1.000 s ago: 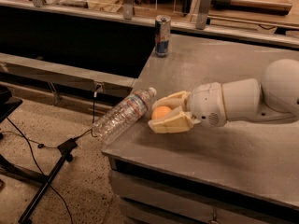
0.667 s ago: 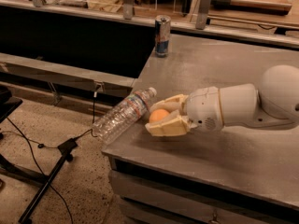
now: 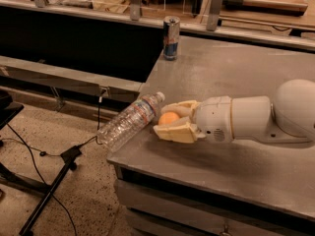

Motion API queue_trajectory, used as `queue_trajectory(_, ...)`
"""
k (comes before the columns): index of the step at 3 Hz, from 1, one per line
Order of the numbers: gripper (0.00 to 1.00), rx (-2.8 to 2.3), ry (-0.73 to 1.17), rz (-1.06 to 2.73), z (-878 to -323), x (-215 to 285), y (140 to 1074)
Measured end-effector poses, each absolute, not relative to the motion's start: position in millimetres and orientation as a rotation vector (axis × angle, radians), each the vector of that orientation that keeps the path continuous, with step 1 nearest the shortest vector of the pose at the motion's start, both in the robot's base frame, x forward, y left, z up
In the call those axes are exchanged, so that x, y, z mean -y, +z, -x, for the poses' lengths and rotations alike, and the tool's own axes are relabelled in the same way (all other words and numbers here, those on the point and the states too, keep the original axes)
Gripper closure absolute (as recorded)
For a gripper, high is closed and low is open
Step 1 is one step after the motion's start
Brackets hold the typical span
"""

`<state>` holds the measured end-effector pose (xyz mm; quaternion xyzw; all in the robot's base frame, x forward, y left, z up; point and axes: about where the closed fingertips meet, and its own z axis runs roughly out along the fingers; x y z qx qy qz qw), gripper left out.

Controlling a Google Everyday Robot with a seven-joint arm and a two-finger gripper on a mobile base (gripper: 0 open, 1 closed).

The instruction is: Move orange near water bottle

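Releasing the orange from my claw, low over the bench, and the water bottle is lying on its side just ahead of the claw, overhanging the edge

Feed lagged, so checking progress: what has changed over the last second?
The gripper, opening around the orange, edged slightly closer to the water bottle. The orange is being let go. The water bottle and the drink can stayed put.

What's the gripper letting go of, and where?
The gripper is letting go of the orange, loose between the two fingers, low over the table right beside the bottle.
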<state>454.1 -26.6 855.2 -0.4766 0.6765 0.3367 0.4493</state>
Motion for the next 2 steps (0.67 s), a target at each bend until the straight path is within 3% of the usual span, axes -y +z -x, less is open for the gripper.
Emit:
queue_trajectory(1, 0.1, -1.671, 0.833, 1.186, -453.5, 24.6, 855.9)
queue_trajectory(2, 0.0, -1.669, 0.834, 1.19, -453.0, 22.9, 856.2)
